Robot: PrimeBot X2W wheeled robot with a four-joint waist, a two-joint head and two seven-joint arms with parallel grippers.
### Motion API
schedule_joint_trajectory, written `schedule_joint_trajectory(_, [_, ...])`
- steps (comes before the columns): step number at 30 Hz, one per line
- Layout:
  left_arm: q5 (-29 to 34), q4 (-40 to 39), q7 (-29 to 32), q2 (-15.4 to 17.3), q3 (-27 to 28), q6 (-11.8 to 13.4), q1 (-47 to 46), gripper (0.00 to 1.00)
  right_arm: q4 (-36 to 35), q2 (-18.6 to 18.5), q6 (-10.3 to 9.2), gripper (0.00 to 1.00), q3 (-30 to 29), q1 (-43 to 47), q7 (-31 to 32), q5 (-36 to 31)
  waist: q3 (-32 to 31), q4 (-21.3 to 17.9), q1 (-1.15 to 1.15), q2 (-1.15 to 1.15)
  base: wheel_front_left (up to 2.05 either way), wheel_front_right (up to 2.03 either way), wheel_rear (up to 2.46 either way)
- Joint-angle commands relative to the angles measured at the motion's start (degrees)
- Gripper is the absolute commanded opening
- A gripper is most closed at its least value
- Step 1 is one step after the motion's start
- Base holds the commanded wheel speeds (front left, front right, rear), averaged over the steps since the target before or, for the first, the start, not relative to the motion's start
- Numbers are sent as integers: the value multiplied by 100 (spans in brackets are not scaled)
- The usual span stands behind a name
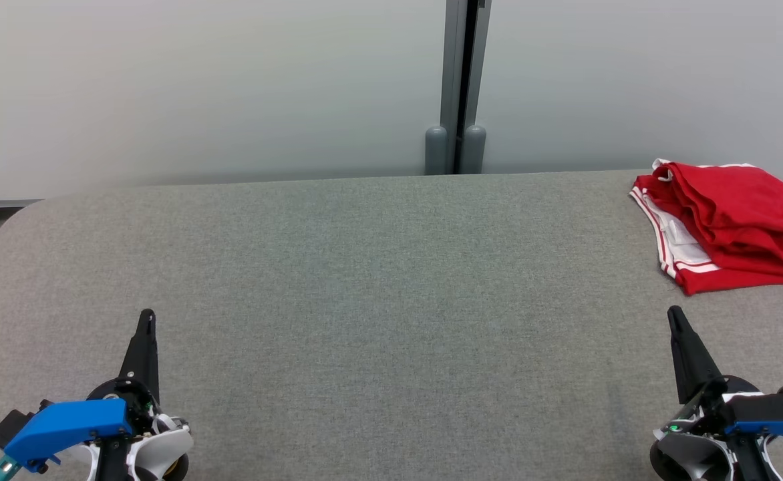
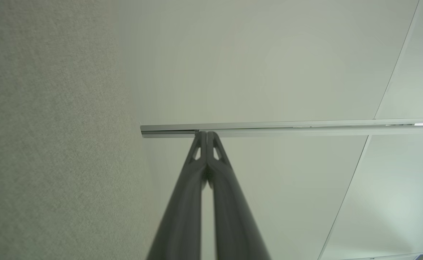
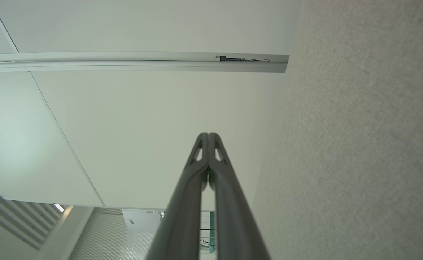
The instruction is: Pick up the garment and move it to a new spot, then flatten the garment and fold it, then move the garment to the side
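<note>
Just beyond the right gripper [image 1: 675,314], off to its right, the folded red fabric garment with white trim [image 1: 739,214] lies on the grey felt-covered bench [image 1: 378,280], apparently set aside as finished. That gripper and the left gripper [image 1: 146,315] are both closed, empty and parked clear.

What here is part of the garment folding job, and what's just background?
Job:
red garment, far right
grey table under it
left gripper, shut
right gripper, shut

Background:
wall post
pale wall panels
</note>
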Motion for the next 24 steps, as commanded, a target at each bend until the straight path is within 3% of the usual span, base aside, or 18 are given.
schedule_joint_trajectory(1, [-14, -4, 18, -11, 8, -31, -57, 0, 8, -7, 4, 0, -11, -57, 11, 16, 0, 0, 0, 0, 0, 0, 0])
schedule_joint_trajectory(24, [-14, -4, 18, -11, 7, -31, -57, 0, 8, -7, 4, 0, -11, -58, 12, 17, 0, 0, 0, 0, 0, 0, 0])
